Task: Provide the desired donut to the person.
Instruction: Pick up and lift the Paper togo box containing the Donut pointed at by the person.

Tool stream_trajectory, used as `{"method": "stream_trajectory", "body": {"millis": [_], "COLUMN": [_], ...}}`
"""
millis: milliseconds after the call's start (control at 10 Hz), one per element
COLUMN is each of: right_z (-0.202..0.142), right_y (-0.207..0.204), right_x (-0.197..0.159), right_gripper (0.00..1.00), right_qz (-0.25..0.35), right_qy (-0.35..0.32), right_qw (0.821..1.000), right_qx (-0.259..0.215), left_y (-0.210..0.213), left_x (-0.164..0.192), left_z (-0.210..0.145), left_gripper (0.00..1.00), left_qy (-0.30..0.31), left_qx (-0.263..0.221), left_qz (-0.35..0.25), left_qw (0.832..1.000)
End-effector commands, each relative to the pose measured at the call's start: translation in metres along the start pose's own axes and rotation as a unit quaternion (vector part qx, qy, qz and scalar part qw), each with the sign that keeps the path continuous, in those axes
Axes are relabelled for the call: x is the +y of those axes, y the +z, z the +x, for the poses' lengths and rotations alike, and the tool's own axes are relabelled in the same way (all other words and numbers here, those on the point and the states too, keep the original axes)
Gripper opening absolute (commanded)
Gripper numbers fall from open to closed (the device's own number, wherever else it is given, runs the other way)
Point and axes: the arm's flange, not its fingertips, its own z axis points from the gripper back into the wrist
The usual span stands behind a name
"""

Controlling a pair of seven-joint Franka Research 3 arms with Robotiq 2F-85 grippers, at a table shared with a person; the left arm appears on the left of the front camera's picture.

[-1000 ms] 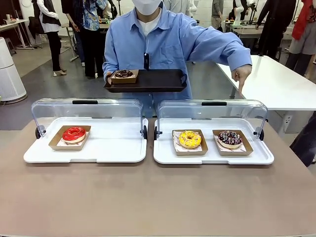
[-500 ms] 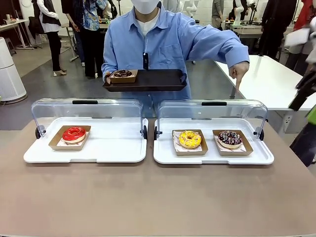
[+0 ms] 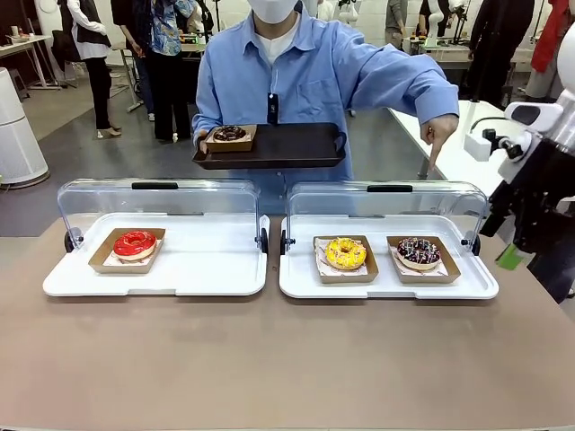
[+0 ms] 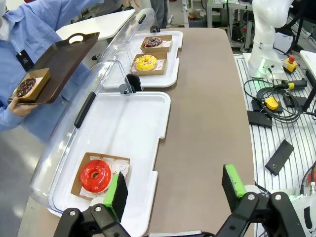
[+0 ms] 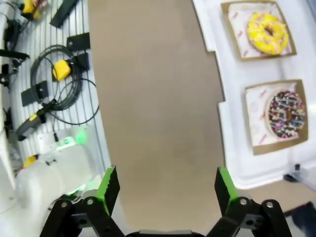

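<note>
Right gripper [image 5: 163, 183] hung jaws wide, empty, above table [image 5: 158, 98] beside right tray [image 5: 247, 70]; left gripper [image 4: 174, 186] wide too. I saw person's hand [image 3: 437, 135] pointing down, in line with sprinkled chocolate donut [image 3: 419, 251] in that tray.

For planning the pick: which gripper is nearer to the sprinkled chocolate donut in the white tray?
Right. The right gripper hangs above the table, off the tray end holding the sprinkled chocolate donut; the left gripper hangs by the red donut in the other tray.

A brown table [image 3: 287, 359] carries a left tray [image 3: 211, 256] and a right tray [image 3: 296, 265], white, just beside each other along its far edge.
</note>
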Motion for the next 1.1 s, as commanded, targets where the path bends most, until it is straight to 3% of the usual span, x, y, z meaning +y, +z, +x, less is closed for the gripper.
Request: {"method": "stream_trajectory", "body": {"millis": [0,300,500,1000], "right_z": [-0.009,-0.016,-0.014,-0.019], "right_y": [-0.025,-0.056,-0.067,-0.068], "right_x": [-0.020,-0.056,-0.077,-0.064], "right_gripper": [1.00,1.00,1.00,1.00], "right_qz": [0.015,0.009,0.009,0.011], "right_qy": [0.071,0.108,0.096,0.095], "right_qw": [0.997,0.994,0.995,0.995], "right_qx": [-0.032,-0.027,-0.030,-0.012], "left_y": [0.001,0.001,0.001,0.001], "left_x": [-0.001,-0.001,-0.001,-0.001], "left_z": [0.000,0.000,0.000,0.000], "left_gripper": [1.00,1.00,1.00,1.00], "left_qy": [0.001,0.001,0.001,0.001], "left_qx": [-0.009,-0.009,-0.009,-0.009], "left_qz": [-0.001,-0.001,-0.001,-0.001], "left_qw": [1.000,1.000,1.000,1.000]}}
